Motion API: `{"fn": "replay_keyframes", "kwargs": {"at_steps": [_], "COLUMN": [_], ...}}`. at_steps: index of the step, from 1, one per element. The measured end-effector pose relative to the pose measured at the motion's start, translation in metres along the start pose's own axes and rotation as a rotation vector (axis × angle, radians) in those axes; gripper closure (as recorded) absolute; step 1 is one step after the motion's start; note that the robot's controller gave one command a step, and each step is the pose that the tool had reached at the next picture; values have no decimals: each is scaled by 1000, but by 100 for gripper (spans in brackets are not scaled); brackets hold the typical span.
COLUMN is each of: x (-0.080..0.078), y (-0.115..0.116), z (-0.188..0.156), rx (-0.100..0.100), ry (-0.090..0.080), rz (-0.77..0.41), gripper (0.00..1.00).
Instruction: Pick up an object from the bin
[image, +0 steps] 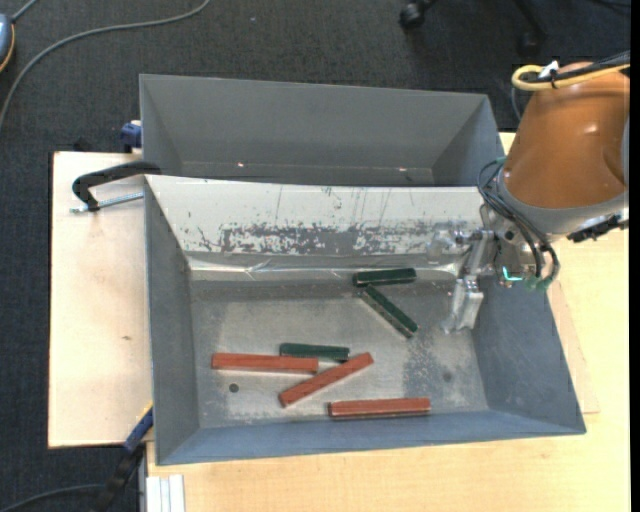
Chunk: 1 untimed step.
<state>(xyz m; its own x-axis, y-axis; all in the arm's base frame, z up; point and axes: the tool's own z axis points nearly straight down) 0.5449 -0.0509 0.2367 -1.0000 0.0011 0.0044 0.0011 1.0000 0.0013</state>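
End effector (463, 318) hangs low inside the grey bin (170, 330), close to the wall on the camera's right and near the back corner. Wide or narrow: cannot tell from this angle. Nothing is seen in its grip. It is over a speckled patch of the bin's floor, beside the green sticks rather than over one. The orange cover (565, 140) on the wrist sits above and behind it, past the bin's rim. Cables (520, 262) loop just beside the end effector.

Nearest things are two dark green sticks, just to the view's left of the end effector. The level green stick (385, 277) lies along the foot of the back wall. The slanted green stick (392, 310) runs down toward the end effector, its lower end near it but apart. The two come together at their far ends in a narrow V; touching or overlapping, cannot tell.

Farther off, to the view's lower left of the end effector, more sticks lie flat on the floor. The short green stick (314, 351) lies just above the long red stick (263, 363). The tilted red stick (325, 380) angles up from beneath them, and its upper end comes close to the short green stick's nearer end. The front red stick (379, 407) lies alone by the front wall, below the end effector in the view and well apart from it.
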Motion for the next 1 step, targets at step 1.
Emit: {"fn": "replay_keyframes", "kwargs": {"at_steps": [1], "x": [12], "y": [71], "z": [135], "rx": [-2], "ry": [2], "rz": [-85], "gripper": [0]}}
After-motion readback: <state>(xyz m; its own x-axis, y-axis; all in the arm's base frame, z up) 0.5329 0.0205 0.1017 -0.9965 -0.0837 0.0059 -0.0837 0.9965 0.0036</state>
